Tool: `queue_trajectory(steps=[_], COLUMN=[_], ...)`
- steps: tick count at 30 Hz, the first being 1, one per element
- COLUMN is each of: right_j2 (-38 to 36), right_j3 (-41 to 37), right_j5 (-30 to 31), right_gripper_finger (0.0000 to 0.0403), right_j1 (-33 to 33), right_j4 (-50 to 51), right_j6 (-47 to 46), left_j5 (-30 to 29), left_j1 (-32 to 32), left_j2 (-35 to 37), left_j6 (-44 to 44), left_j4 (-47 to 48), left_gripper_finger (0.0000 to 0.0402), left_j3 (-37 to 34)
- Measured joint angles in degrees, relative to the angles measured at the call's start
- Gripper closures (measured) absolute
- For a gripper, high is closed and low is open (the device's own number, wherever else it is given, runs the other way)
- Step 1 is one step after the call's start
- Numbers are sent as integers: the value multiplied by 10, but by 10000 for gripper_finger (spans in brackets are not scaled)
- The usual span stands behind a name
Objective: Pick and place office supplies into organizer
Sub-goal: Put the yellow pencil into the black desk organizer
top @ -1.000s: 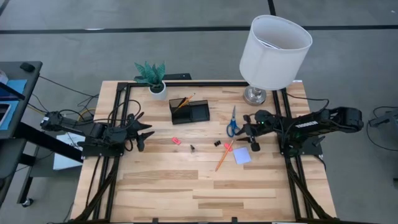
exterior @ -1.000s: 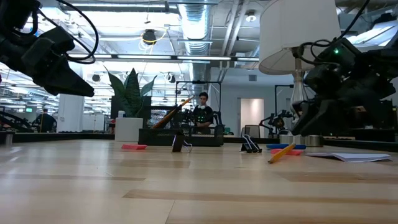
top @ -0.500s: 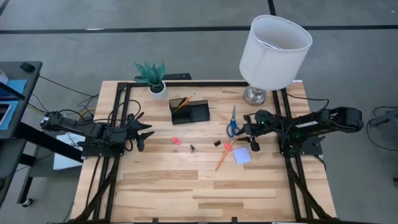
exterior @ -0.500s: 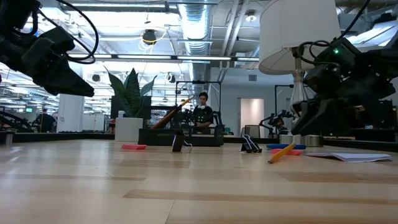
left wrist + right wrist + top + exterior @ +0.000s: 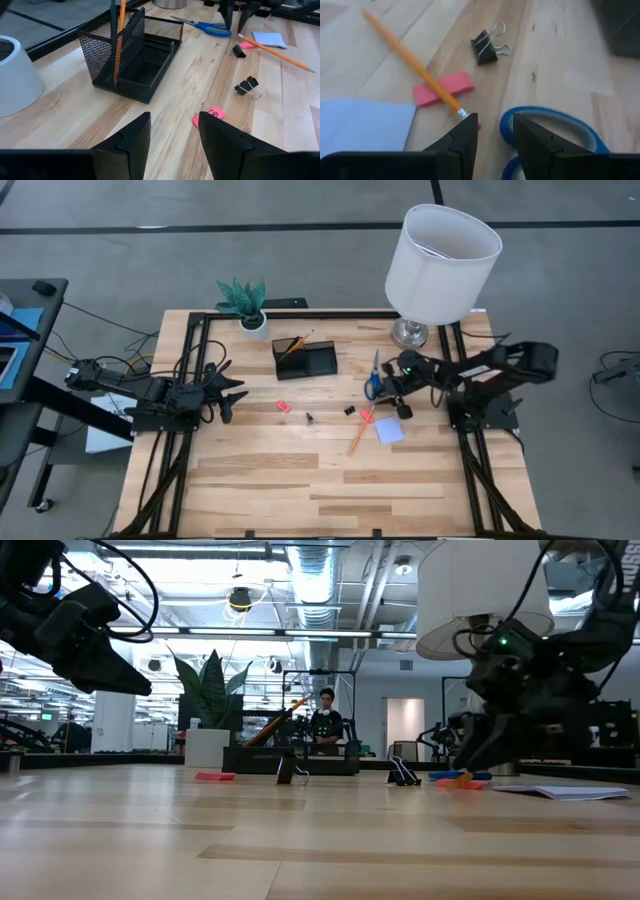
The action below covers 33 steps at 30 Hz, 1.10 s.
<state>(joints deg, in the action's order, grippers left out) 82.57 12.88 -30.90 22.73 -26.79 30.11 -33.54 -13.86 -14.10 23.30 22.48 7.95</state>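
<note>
My right gripper [image 5: 495, 131] is open, its fingers a narrow gap apart and low over the table, between an orange pencil's rubber-tipped end [image 5: 462, 113] and the blue scissors' handle [image 5: 547, 126]. That pencil [image 5: 358, 430] lies across a pink eraser [image 5: 444, 88], beside the pale blue note pad [image 5: 389, 430]. The black mesh organizer [image 5: 305, 357] stands farther back with another orange pencil [image 5: 119, 40] and a black pen [image 5: 113, 20] upright in its cup section. My left gripper [image 5: 172, 131] waits open at the table's left, near a second pink eraser [image 5: 209, 116]. My right gripper has one fingertip [image 5: 468, 125] right over the pencil's rubber-tipped end [image 5: 462, 113], coming from above at a slant. Whether it touches the pencil I cannot tell. The pencil rests on the eraser, its sharpened end tilted up off the table.
Two black binder clips [image 5: 350, 410] [image 5: 310, 418] lie on the wood between the arms. A white plant pot [image 5: 254, 323] stands at the back left and a lamp with a white shade [image 5: 440, 260] at the back right. Black rails run along both sides.
My right gripper has moved toward the table's left edge and a little down, closing in on the pencil's end and the scissors' handles. The gap between its fingers is unchanged. The pencil has tilted; the other things on the table have stayed put.
</note>
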Motion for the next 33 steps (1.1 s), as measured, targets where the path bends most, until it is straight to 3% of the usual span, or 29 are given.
queue_trajectory(steps=[10,33], right_j2=[-17,-20], right_j3=[4,4], right_j5=[-2,-13], right_gripper_finger=[285,285], right_j1=[18,-18], right_j4=[15,10], right_j6=[3,-31], left_j5=[0,0], left_j1=[0,0], left_j2=[0,0], left_j6=[0,0], left_j4=[0,0], left_gripper_finger=[242,242], left_j3=[0,0])
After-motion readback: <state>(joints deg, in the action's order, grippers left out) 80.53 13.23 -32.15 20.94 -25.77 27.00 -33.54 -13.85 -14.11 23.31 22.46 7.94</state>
